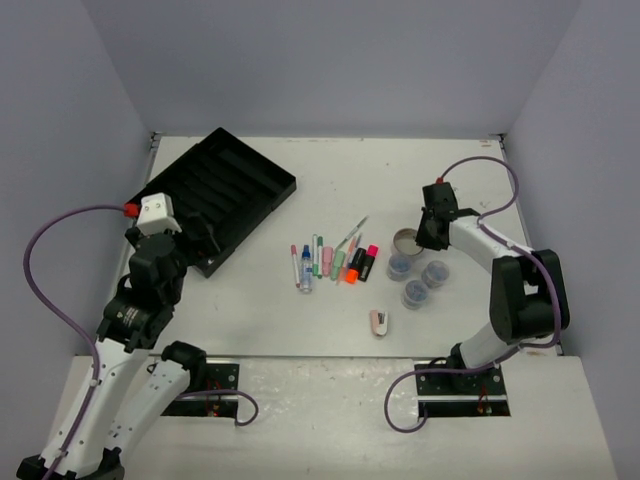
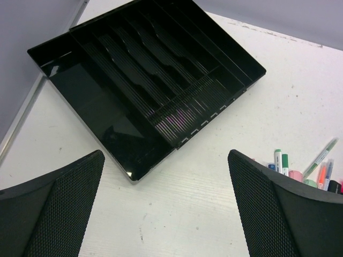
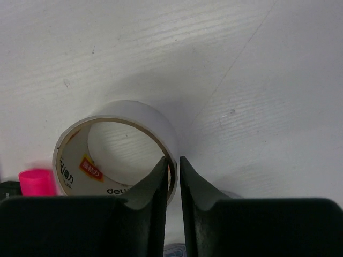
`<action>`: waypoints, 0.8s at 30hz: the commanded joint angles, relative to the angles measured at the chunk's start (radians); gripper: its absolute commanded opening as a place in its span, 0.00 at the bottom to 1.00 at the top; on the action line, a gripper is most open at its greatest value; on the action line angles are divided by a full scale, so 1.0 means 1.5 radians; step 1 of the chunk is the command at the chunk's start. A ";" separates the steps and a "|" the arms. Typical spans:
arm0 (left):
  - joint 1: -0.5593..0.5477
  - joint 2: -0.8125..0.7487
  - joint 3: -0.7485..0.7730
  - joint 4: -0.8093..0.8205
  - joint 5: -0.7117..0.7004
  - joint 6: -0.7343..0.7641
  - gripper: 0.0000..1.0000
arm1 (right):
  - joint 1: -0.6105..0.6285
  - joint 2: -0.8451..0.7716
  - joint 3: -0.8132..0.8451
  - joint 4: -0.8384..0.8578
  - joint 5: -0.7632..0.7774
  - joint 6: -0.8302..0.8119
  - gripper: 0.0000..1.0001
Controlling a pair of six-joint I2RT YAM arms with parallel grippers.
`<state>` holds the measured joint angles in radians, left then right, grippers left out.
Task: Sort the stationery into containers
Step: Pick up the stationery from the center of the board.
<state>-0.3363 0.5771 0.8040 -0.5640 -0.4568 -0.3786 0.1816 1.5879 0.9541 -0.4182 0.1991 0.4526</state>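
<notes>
The tape ring [image 3: 118, 115] lies flat on the white table, right of the pens [image 1: 320, 262] and markers. My right gripper [image 3: 174, 159] is shut on the ring's right wall, one finger inside the ring and one outside. In the top view the tape ring [image 1: 404, 238] sits just left of my right gripper [image 1: 421, 240]. Three round jars [image 1: 414, 293] cluster just in front of it. The black divided tray [image 1: 270, 172] lies at the back left. My left gripper [image 2: 165, 155] hangs open over bare table near the tray's [image 2: 80, 107] front corner, holding nothing.
A small pink-white stapler-like piece [image 1: 380, 322] lies alone near the front. A pink marker cap [image 3: 36, 182] shows left of the ring. Pen tips [image 2: 300, 168] peek past my left gripper's right finger. Grey walls enclose the table on three sides.
</notes>
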 commanded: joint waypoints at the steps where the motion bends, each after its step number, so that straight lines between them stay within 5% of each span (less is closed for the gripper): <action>1: 0.005 0.008 0.001 0.025 0.006 0.011 1.00 | -0.005 0.005 0.029 0.023 -0.010 0.004 0.12; 5: 0.004 0.030 0.009 0.027 0.030 0.005 1.00 | -0.005 -0.022 0.039 0.018 0.013 0.004 0.01; 11: 0.005 0.094 0.051 0.053 0.149 -0.039 1.00 | 0.015 -0.086 0.087 -0.018 0.038 -0.009 0.00; 17: -0.010 0.214 0.096 0.141 0.340 -0.112 1.00 | 0.174 -0.131 0.169 -0.086 0.102 -0.010 0.00; 20: -0.082 0.282 0.130 0.159 0.326 -0.136 1.00 | 0.265 -0.121 0.206 -0.116 0.154 0.003 0.00; 24: -0.226 0.372 0.184 0.159 0.193 -0.132 1.00 | 0.383 -0.104 0.253 -0.146 0.217 0.032 0.00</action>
<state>-0.5325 1.0459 0.9825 -0.3858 -0.0661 -0.5439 0.6474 1.4220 1.2600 -0.5435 0.3834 0.4514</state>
